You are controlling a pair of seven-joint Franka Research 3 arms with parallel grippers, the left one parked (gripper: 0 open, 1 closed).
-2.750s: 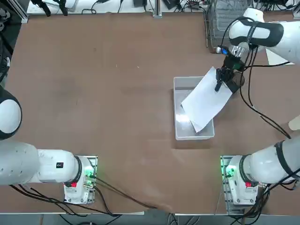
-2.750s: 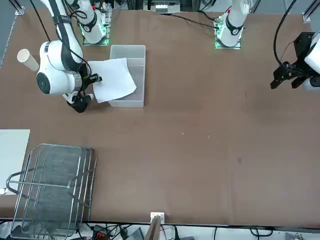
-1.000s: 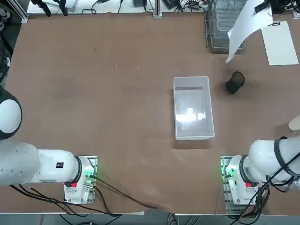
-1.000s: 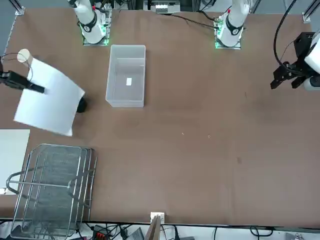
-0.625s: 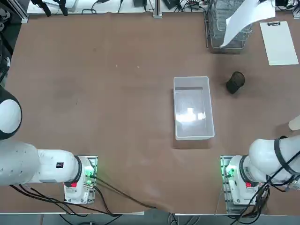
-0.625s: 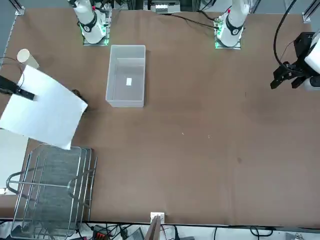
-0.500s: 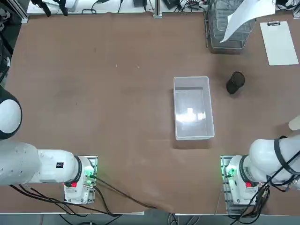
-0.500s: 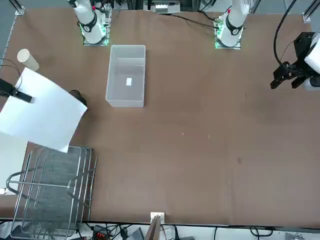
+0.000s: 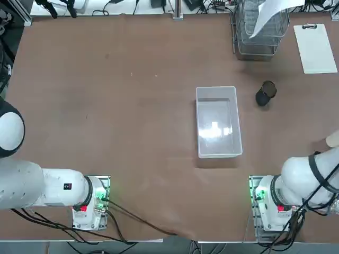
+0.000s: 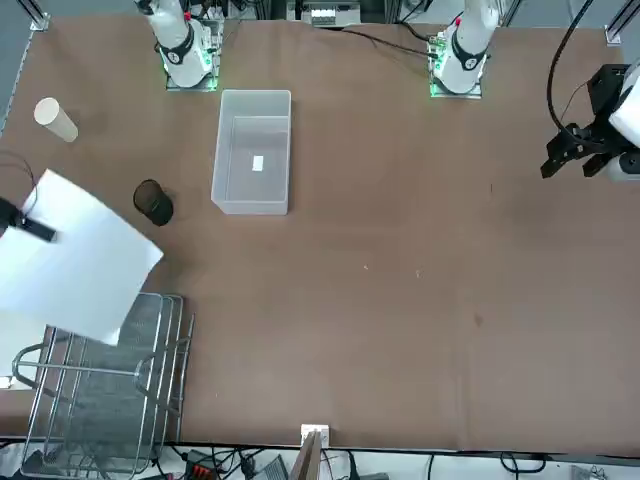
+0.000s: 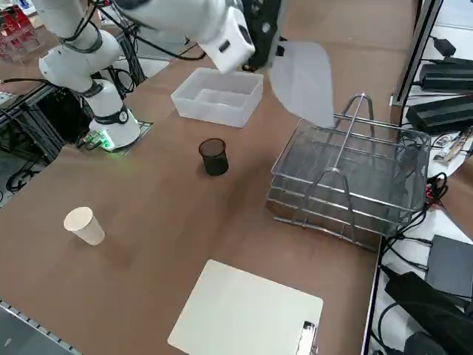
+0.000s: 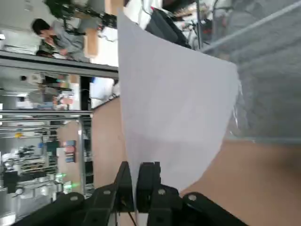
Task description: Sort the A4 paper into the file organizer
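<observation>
Carrying: paper (image 10: 75, 258) aloft in the right hand (image 12: 137, 181), over the near end of the organizer (image 11: 353, 185)
Done: sheet lifted clear of the counter (image 10: 400, 250) and brought to the rack; bin (image 9: 217, 121) sits empty apart from a small label
Left: by the look of it, lowering the free edge into a tier, sliding the sheet in, letting go; not yet inside any tray
Hand: fingers (image 12: 123, 176) pinched together on one edge of the sheet, as the wrist view shows
Paper vs hand: extends away from the fingertips toward the rack, hanging tilted, far corner drooping above the mesh; in the front view overlaps the rack's top corner
Contact with rack: cannot tell whether the low corner touches the wire
Nearby: black cup (image 11: 214, 157) and clipboard (image 11: 247, 312) on the counter, both apart from the sheet
</observation>
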